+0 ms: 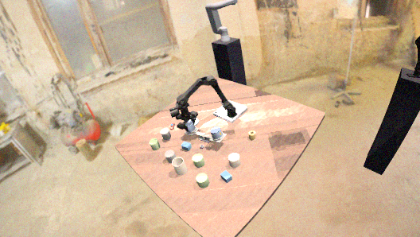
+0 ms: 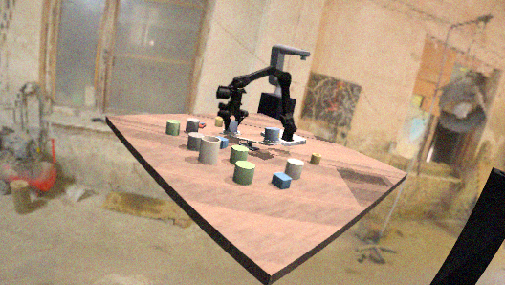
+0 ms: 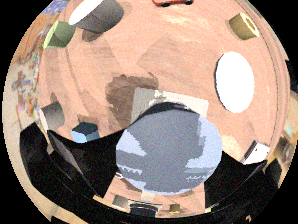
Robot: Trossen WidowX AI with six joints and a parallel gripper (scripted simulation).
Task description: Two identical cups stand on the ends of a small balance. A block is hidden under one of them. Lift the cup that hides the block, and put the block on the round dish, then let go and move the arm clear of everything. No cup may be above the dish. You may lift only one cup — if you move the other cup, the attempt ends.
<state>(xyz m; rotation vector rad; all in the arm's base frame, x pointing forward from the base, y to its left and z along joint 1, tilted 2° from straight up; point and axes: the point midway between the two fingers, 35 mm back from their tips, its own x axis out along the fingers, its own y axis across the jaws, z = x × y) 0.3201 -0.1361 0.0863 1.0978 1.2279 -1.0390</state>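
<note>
My gripper [image 1: 190, 125] [image 2: 232, 125] [image 3: 168, 137] points down and is shut on a blue-grey cup [image 1: 191, 128] [image 2: 233, 128] [image 3: 172, 160], a finger on either side. That cup is at the balance's left end in the top and exterior views, at or just above its end plate. The balance [image 1: 205, 136] [image 3: 200, 106] has a thin light beam on a small dark stand. The other blue-grey cup [image 1: 215, 133] [image 2: 272, 135] stands on its right end. The white round dish [image 3: 235, 82] lies beyond the held cup in the wrist view. No hidden block shows.
A red toy car [image 1: 172, 126] [image 3: 172, 2] and a dark grey cylinder [image 1: 165, 134] [image 2: 192, 125] are near the gripper. A blue block [image 1: 186, 145] [image 3: 85, 132] is beside the balance. Green and grey cylinders, a tall beige cup [image 1: 179, 166] [image 2: 209, 150] and another blue block [image 1: 226, 176] [image 2: 281, 181] stand farther forward.
</note>
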